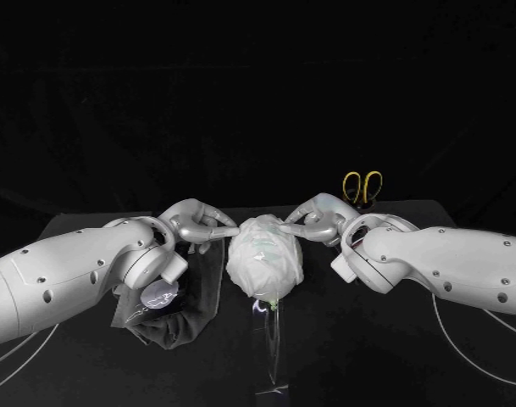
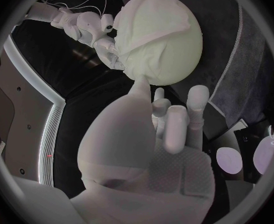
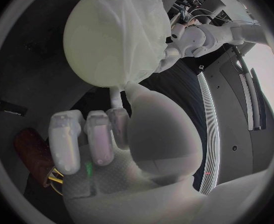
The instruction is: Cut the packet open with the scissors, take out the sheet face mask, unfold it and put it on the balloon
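A pale balloon (image 1: 265, 273) stands upright on a thin clear stick (image 1: 273, 348) at the table's middle. The white sheet mask (image 1: 262, 253) is draped over it, wrinkled, and covers the side facing me. My left hand (image 1: 196, 225) and right hand (image 1: 319, 222) flank the balloon's top, fingertips against it. In the left wrist view a fingertip (image 2: 139, 84) of my left hand is on the mask's edge. In the right wrist view a fingertip (image 3: 116, 95) touches the balloon (image 3: 99, 45). Both hands pinch the mask's edge.
The yellow-handled scissors (image 1: 362, 185) lie behind my right hand at the table's back. The dark cut packet (image 1: 166, 309) lies under my left forearm, near the table's left front. White cables trail off both front corners.
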Action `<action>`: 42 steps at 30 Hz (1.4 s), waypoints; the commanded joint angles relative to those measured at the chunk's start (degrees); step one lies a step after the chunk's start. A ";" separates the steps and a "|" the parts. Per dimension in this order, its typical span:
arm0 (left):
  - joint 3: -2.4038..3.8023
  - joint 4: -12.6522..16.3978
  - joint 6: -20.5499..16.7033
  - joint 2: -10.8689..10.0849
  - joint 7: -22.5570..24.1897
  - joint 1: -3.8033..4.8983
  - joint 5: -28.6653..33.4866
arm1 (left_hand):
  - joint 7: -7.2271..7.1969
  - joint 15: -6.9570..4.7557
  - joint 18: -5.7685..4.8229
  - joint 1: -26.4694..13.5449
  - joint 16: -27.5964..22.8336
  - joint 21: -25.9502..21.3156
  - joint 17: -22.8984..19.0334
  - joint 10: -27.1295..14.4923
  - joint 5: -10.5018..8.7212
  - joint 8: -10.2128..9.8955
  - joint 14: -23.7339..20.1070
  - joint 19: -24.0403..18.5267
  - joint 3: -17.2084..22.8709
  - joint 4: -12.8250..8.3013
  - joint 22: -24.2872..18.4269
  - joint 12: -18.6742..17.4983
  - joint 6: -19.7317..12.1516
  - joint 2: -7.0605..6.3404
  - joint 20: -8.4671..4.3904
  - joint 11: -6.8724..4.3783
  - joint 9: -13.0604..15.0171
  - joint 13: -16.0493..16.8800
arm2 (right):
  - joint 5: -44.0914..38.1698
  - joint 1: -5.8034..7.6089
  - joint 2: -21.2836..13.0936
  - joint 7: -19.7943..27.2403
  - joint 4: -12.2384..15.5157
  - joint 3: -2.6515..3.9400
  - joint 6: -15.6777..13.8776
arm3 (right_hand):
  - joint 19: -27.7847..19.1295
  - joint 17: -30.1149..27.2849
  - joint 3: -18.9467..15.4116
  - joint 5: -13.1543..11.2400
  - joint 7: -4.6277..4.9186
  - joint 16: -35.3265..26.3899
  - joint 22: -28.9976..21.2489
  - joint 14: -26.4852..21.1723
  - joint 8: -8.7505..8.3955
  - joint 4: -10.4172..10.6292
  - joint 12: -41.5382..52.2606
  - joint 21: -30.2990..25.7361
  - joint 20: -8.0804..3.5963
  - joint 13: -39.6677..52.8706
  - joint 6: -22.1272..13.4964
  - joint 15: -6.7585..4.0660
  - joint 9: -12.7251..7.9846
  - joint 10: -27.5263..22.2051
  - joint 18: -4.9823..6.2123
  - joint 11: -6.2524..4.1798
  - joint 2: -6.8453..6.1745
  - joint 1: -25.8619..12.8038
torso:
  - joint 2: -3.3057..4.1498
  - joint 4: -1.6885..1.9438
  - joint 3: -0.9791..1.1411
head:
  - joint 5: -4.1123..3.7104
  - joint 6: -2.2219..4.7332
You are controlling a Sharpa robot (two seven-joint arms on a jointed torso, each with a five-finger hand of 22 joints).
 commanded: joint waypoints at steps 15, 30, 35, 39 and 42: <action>0.09 0.11 1.18 0.83 1.22 0.00 0.06 | -1.65 -1.65 -0.62 3.27 0.39 1.24 0.62 1.17 0.12 1.93 0.81 0.93 1.71 -0.11 1.36 0.30 4.81 2.47 -0.54 -1.93 -0.54 0.09 | 0.17 -0.27 -0.39 1.67 1.13 -0.05 -2.24 | 6.01 15.10 5.76 0.03 -2.39 0.20 15.06 5.96 5.83 -4.12 2.34 0.27 -2.59 11.14 2.22 -2.61 3.38 3.16 -0.80 -2.48 1.23 2.36 | -0.10 -0.01 0.08 | -0.01 -0.35; 0.12 0.50 -0.89 1.77 3.05 -0.01 -0.55 | -3.06 -2.99 -1.25 7.43 0.96 3.05 4.20 4.70 0.16 3.67 2.71 3.60 4.87 -1.35 5.32 0.95 9.75 3.93 -1.41 -3.32 -1.16 2.51 | 1.95 -0.29 -1.42 3.23 2.36 -0.04 -4.20 | 6.01 15.10 7.76 0.02 -2.50 0.20 15.06 5.96 7.50 -4.67 2.54 0.27 -2.79 11.36 1.64 -2.75 4.50 3.39 -0.80 -2.61 0.81 1.36 | -0.12 -0.04 0.09 | 0.02 -0.35; 0.13 0.20 -2.32 2.07 3.68 -0.01 -0.79 | -3.00 -3.36 -1.69 8.70 1.34 4.30 6.29 7.44 0.17 4.62 3.77 5.58 7.29 -2.09 8.04 1.92 11.61 4.43 -1.94 -3.55 -1.00 5.32 | 2.60 -0.29 -2.16 3.86 3.22 -0.03 -4.74 | 6.01 15.10 8.29 0.02 -2.53 0.20 15.06 5.96 7.92 -4.83 2.66 0.27 -2.82 11.47 1.49 -2.78 4.78 3.48 -0.80 -2.64 0.67 1.08 | -0.07 -0.04 0.13 | 0.04 -0.39; 0.15 0.05 -4.01 2.20 4.34 -0.01 -0.82 | -3.06 -3.51 -1.97 8.22 1.34 5.23 6.93 9.25 0.16 5.35 4.26 6.62 12.10 -1.96 9.75 1.98 11.85 2.67 -2.68 -3.61 -0.64 6.65 | 3.14 -0.29 -2.87 4.51 3.98 -0.02 -5.11 | 6.01 15.10 8.56 0.02 -2.54 0.20 15.06 5.96 8.13 -4.92 2.67 0.27 -2.84 11.49 1.40 -2.79 4.92 3.49 -0.80 -2.65 0.57 0.93 | -0.04 -0.07 0.07 | 0.08 -0.44; 0.19 0.05 -5.51 2.21 5.11 -0.01 -0.65 | -3.23 -3.55 -2.17 6.73 1.36 5.91 7.47 10.04 0.19 5.95 4.60 7.31 17.78 -1.52 11.04 2.12 11.76 0.33 -3.00 -3.56 -0.12 7.45 | 3.35 -0.29 -3.39 4.86 4.39 -0.01 -5.33 | 6.01 15.10 8.56 0.02 -2.54 0.20 15.06 5.96 8.13 -4.92 2.67 0.27 -2.84 11.49 1.40 -2.79 4.92 3.49 -0.80 -2.65 0.57 0.93 | -0.04 -0.07 0.07 | 0.11 -0.44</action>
